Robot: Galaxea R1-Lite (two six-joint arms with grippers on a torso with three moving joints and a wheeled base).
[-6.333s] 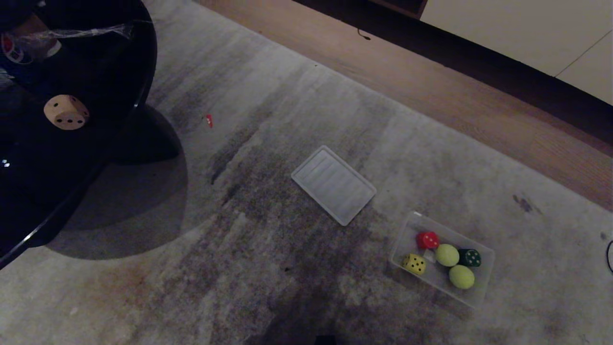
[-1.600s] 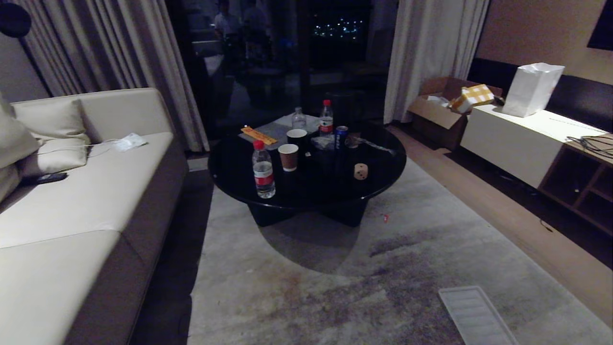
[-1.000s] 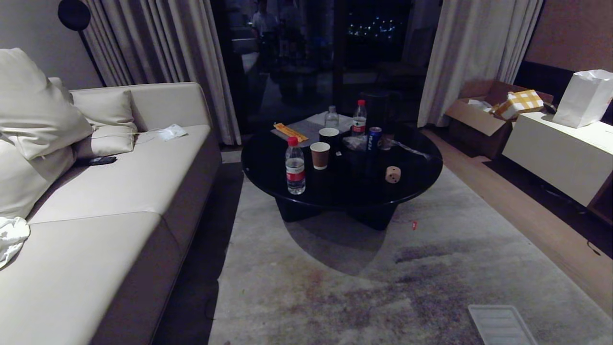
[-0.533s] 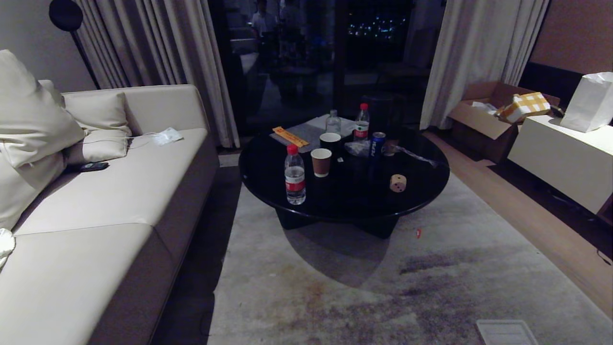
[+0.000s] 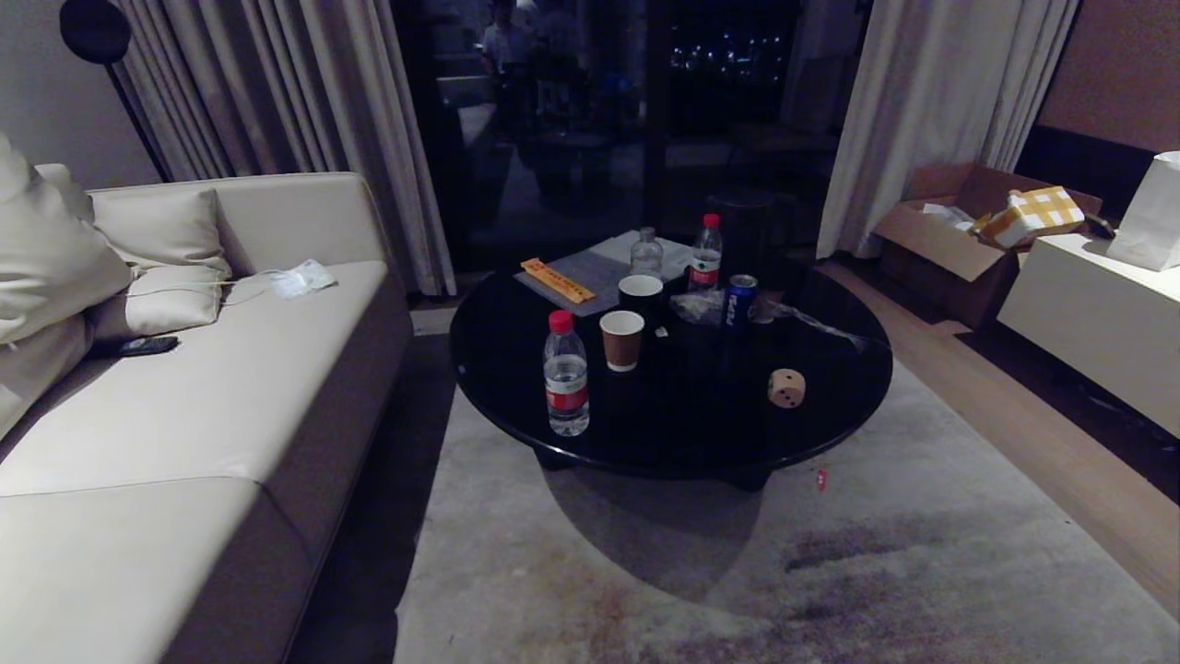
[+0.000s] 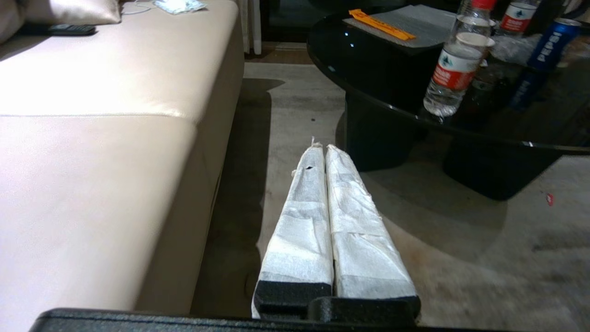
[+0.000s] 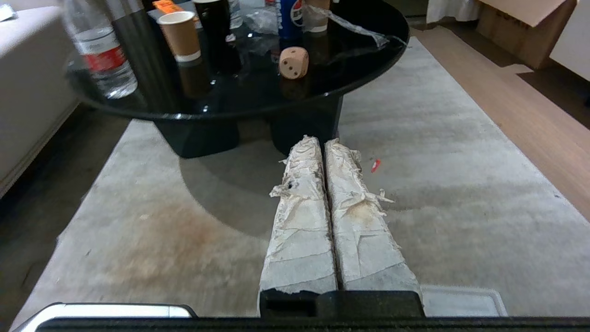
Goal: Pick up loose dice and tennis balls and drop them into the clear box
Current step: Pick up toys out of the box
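A cream die [image 5: 786, 388] with dark pips sits near the right front rim of the round black table [image 5: 830, 433]; the right wrist view shows the die [image 7: 293, 62] ahead of and above my right gripper [image 7: 321, 139]. That gripper hangs low over the grey rug, shut, with nothing between its taped fingers. My left gripper [image 6: 321, 146] is also shut and empty, low between the sofa and the table. Neither arm shows in the head view. The clear box and the tennis balls are out of view.
A water bottle [image 5: 566, 387], paper cup [image 5: 622, 339], dark cup [image 5: 641, 292] and cola can [image 5: 739, 301] stand on the table. A cream sofa [image 5: 184, 415] fills the left; a white cabinet [image 5: 1088, 314] and a cardboard box [image 5: 959, 231] stand right. A red scrap [image 5: 820, 478] lies on the rug.
The whole head view has shifted: the table and die now sit lower and nearer, and the ribbed lid has slid out at the bottom edge. The die has not moved on the table.
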